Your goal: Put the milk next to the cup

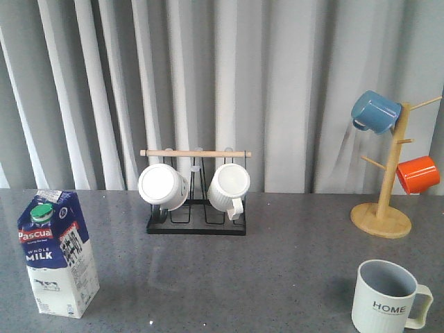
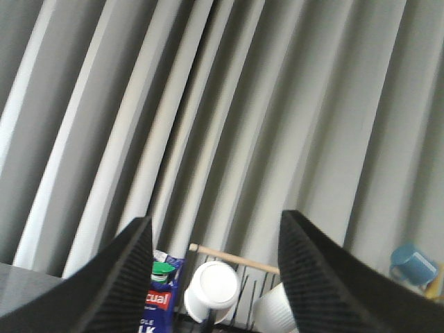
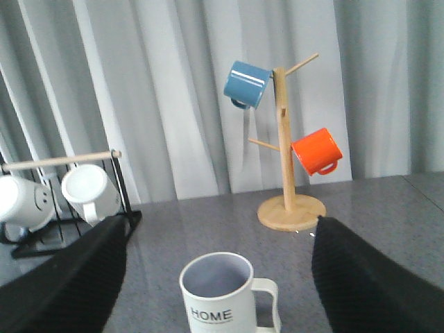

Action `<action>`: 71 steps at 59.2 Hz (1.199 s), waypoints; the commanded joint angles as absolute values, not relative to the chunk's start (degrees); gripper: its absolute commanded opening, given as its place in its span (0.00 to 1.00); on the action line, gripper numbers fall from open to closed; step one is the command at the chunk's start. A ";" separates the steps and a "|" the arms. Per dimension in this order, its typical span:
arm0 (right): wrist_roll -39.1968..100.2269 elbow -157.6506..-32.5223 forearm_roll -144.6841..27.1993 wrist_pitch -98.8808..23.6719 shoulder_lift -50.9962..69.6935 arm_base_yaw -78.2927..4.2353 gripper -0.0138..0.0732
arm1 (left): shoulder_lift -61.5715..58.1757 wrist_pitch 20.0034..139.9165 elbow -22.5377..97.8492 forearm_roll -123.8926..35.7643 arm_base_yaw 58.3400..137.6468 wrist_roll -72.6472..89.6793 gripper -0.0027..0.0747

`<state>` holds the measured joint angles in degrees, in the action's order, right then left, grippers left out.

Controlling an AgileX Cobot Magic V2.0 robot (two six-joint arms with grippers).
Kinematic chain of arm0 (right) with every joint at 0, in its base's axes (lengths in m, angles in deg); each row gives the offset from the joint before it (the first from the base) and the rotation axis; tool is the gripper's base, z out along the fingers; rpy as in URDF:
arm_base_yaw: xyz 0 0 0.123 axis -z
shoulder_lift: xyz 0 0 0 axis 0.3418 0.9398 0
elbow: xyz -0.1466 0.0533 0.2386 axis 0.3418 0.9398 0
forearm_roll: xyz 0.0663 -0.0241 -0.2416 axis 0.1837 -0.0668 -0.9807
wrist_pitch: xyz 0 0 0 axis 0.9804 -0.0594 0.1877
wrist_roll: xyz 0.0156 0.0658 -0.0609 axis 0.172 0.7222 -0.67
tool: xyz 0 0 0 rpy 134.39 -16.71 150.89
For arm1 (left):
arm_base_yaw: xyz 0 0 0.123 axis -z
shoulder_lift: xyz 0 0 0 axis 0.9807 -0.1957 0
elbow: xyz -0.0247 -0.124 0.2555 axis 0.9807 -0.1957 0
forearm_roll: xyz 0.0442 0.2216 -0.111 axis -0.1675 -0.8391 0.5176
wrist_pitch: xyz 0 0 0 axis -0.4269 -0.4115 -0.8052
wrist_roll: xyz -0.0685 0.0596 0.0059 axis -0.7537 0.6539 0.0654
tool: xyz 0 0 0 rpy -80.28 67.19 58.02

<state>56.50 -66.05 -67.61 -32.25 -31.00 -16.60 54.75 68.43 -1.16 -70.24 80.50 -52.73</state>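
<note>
The milk (image 1: 57,253) stands upright at the front left of the grey table, a blue and white carton with a green cap. The cup (image 1: 386,298), pale with "HOME" lettering and its handle to the right, stands at the front right. Neither gripper shows in the front view. In the left wrist view my left gripper (image 2: 215,216) is open and empty, held high and apart from the milk (image 2: 161,305), which shows low between the fingers. In the right wrist view my right gripper (image 3: 220,225) is open and empty, with the cup (image 3: 220,302) standing between the fingers and apart from them.
A black wire rack (image 1: 196,223) with a wooden bar holds two white mugs (image 1: 164,186) at the middle back. A wooden mug tree (image 1: 381,215) at the back right carries a blue mug (image 1: 374,111) and an orange mug (image 1: 418,173). A grey curtain hangs behind.
</note>
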 commanded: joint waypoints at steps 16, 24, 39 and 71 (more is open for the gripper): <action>58.08 -76.58 -78.84 -26.12 -1.34 -16.35 0.70 | 47.68 75.86 5.15 -74.34 80.65 -52.91 0.55; 59.84 -74.09 -79.15 -31.99 6.42 -16.35 0.70 | 47.65 77.45 5.15 -74.34 80.65 -52.91 0.55; 60.44 -72.46 -80.49 -40.85 16.26 -16.29 0.70 | 47.65 77.56 5.15 -74.41 80.65 -52.91 0.55; 60.41 -72.46 -81.78 -44.51 20.97 -11.04 0.69 | 47.53 77.64 5.15 -74.41 80.65 -52.91 0.55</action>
<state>60.50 -70.97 -81.18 -40.61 22.05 -11.97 48.70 81.32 3.39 -74.26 80.50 -52.69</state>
